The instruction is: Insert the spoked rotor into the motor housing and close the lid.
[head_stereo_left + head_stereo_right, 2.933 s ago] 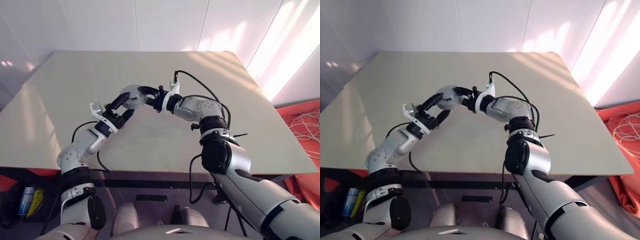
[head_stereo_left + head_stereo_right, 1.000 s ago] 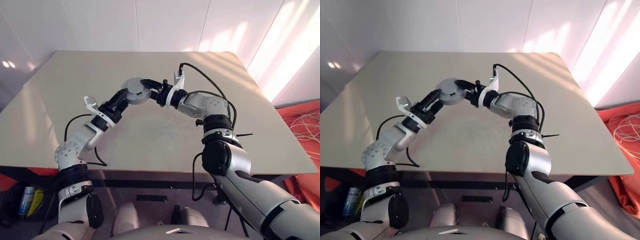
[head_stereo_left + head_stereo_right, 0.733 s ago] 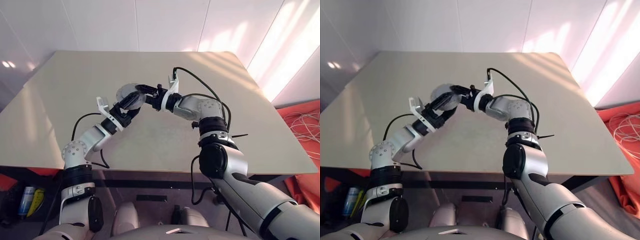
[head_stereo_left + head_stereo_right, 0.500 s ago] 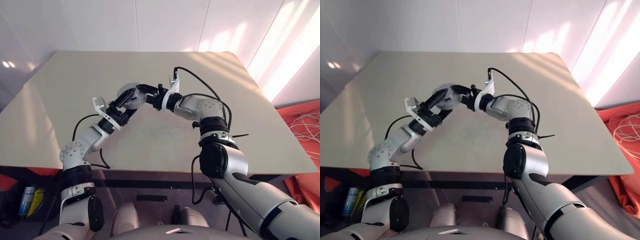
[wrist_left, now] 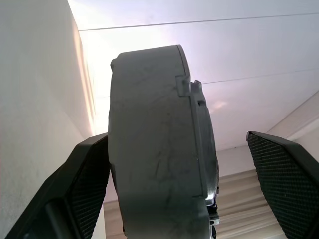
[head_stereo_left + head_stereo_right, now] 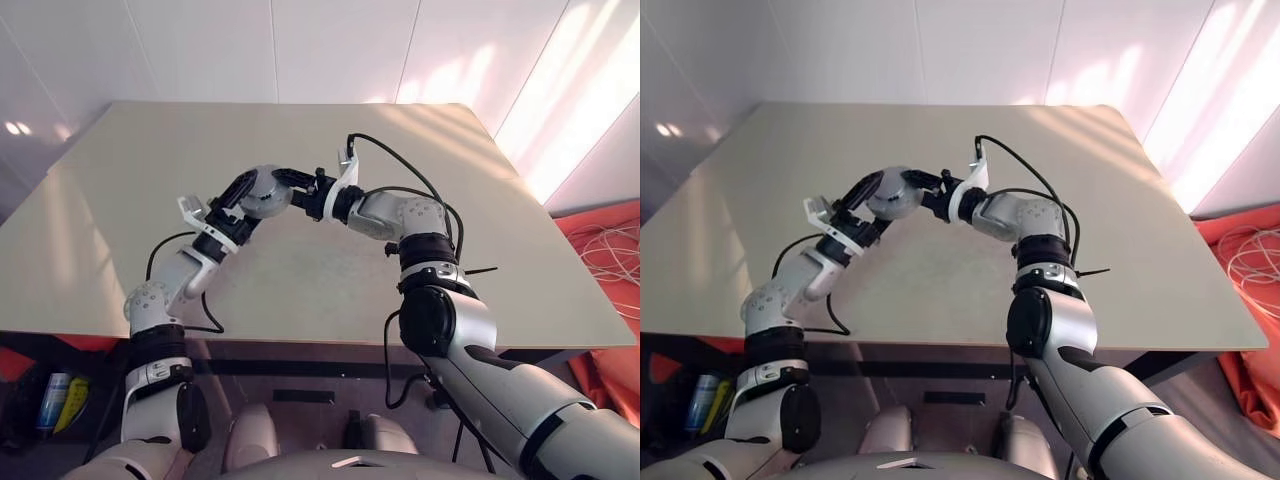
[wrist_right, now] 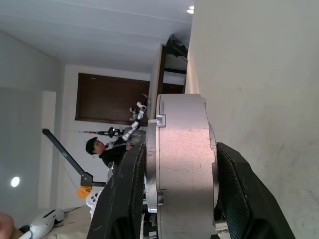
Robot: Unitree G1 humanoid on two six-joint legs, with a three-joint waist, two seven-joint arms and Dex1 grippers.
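The motor housing (image 6: pixel 262 192) is a thick round grey case held in the air over the table, with my right gripper (image 6: pixel 289 190) shut on its two flat sides (image 7: pixel 182 159). The lid (image 5: pixel 203 149) lies closed against it; I see the seam edge-on. My left gripper (image 6: pixel 243 205) is open around the housing's other side. In the left wrist view one finger (image 5: pixel 92 174) sits close to the case and the other finger (image 5: pixel 284 179) stands well clear. The spoked rotor is hidden.
Below both hands lies the beige table (image 6: pixel 400 290), with its front edge near me. An orange sheet with pale cables (image 6: pixel 610 250) lies on the floor to the right. A person (image 7: pixel 97 148) stands far back in the room.
My left gripper's fingers are still spread wide and sit loosely around the housing. Both hands came up a little with the housing, which stays clamped in my right gripper.
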